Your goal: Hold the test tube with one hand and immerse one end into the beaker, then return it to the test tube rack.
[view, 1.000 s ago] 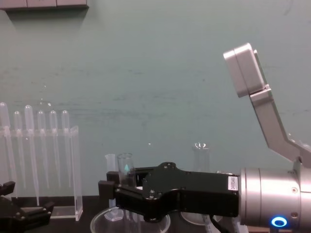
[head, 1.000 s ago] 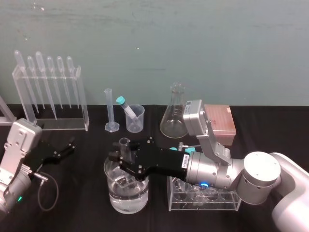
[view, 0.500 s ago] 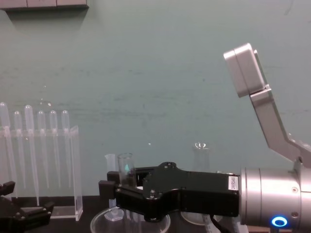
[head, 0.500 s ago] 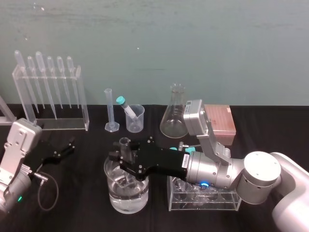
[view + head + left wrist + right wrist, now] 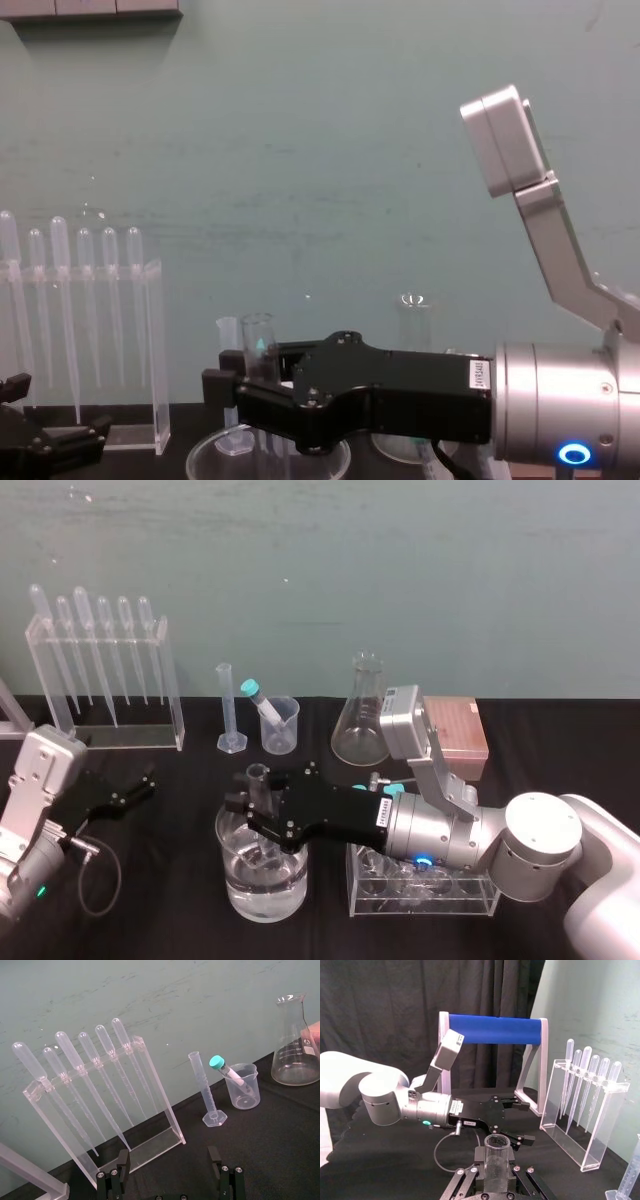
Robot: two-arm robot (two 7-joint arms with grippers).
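The right gripper (image 5: 250,808) is clenched on the test tube (image 5: 258,778), holding it upright with its lower end inside the beaker (image 5: 262,890) near the middle of the worktop's front edge. The test tube rack (image 5: 456,736) sits toward the front right. The left gripper (image 5: 135,788) rests released near the left edge
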